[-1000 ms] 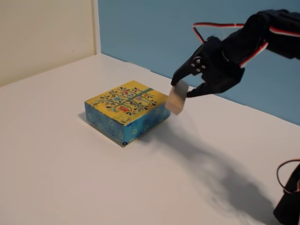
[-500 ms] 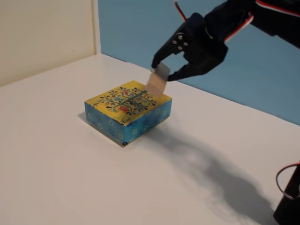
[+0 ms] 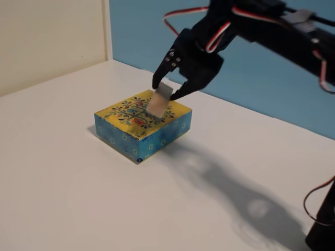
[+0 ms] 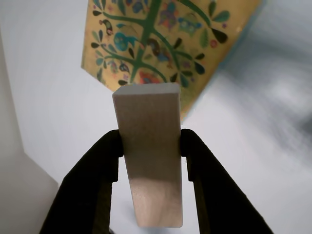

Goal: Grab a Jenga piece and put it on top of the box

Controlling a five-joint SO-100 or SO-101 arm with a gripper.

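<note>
The box (image 3: 137,119) with its yellow floral top and blue sides rests on the white table in the fixed view; its yellow top (image 4: 161,44) fills the upper part of the wrist view. My black gripper (image 3: 166,92) hangs over the box's far right part, shut on the Jenga piece (image 3: 159,100). The pale block tilts downward, its lower end at or just above the yellow top; contact cannot be told. In the wrist view both black fingers (image 4: 105,161) clamp the Jenga piece (image 4: 148,146) at its sides, and the gripper (image 4: 149,148) points the block's far end toward the box.
A blue back wall (image 3: 272,78) runs behind the table (image 3: 78,198), and a cream side wall (image 3: 52,36) meets it at the left. The arm's base and cables (image 3: 322,219) stand at the lower right.
The gripper has carried the Jenga piece left from beside the box's right edge to above its top. The box has not moved.
</note>
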